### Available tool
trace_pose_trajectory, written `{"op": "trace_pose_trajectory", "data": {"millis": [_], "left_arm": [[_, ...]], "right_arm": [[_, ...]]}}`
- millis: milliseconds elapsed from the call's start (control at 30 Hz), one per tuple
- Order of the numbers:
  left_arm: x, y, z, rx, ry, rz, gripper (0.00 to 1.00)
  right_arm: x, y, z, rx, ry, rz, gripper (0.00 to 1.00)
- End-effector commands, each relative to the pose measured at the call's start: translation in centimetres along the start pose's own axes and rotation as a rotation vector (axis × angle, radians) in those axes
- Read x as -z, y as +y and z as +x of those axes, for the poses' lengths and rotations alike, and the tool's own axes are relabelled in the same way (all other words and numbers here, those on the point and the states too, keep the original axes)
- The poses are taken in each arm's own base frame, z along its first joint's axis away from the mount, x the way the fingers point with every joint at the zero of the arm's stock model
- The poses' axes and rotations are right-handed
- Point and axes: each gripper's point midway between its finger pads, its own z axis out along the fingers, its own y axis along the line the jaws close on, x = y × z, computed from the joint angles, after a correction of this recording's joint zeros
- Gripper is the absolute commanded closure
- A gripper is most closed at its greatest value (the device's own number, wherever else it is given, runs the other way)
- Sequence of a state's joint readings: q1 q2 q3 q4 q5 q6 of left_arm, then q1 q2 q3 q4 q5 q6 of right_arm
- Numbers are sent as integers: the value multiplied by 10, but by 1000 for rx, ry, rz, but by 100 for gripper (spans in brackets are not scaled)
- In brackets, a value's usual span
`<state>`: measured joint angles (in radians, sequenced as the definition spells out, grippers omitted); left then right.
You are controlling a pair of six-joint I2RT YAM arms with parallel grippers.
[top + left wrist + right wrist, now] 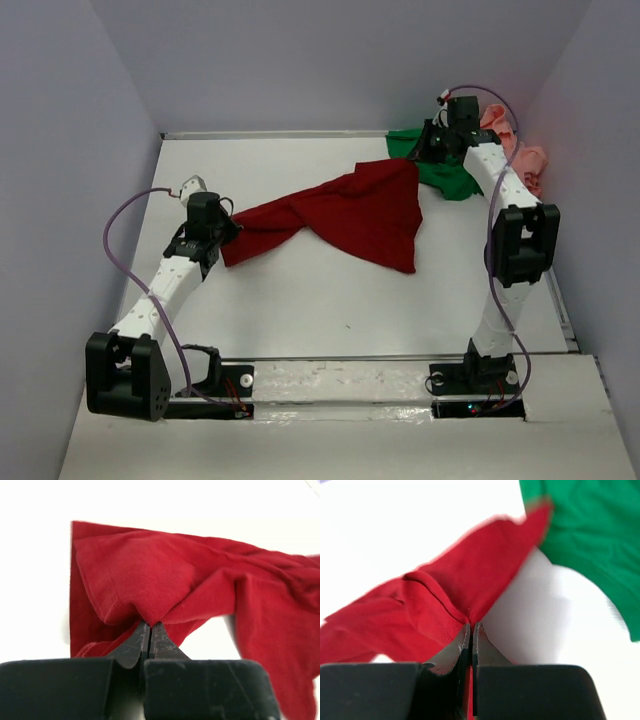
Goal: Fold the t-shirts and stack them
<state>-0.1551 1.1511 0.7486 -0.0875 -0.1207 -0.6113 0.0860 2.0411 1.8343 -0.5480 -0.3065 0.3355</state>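
Observation:
The dark red t-shirt (345,213) hangs stretched between both grippers over the table, sagging in the middle. My left gripper (226,236) is shut on its left end; in the left wrist view (150,623) the cloth (165,575) bunches at the fingertips. My right gripper (425,150) is shut on its far right corner; in the right wrist view (471,625) the red cloth (435,610) runs into the jaws. The bright green t-shirt (440,172) lies crumpled under the right gripper and shows in the right wrist view (590,535). The salmon pink t-shirt (520,155) lies bunched at the far right.
The white table (330,310) is walled on the left, back and right. The right arm (505,230) reaches over the far right corner. A white strip with both arm bases (340,385) runs along the near edge.

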Motion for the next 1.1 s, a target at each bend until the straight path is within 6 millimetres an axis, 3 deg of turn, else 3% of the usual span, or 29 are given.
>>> {"op": "trace_pose_trajectory", "data": {"millis": [0,33,300,433,633,767,900,1000,1067], "left_arm": [[4,8,-13,-8,-37,-58,100],[4,8,-13,-10,-35,-63,100],[7,13,-16,-10,-54,-82,100],[6,13,-8,-15,-29,-71,100],[-1,13,10,-35,39,-50,100],[1,12,9,-37,35,-43,100],[2,12,6,-41,28,-45,100],[2,14,5,-40,22,-55,100],[1,15,6,-38,21,-61,100]], "right_arm": [[75,44,-52,85,-162,-62,100],[92,53,-58,100,-192,-74,100],[164,77,-70,133,-297,-84,100],[172,72,-50,121,-243,-69,100],[144,43,-7,94,-132,-12,100],[127,33,8,80,-84,-2,100],[95,16,31,57,13,16,100],[74,29,60,34,106,-112,100],[55,49,95,49,195,-187,100]]}}
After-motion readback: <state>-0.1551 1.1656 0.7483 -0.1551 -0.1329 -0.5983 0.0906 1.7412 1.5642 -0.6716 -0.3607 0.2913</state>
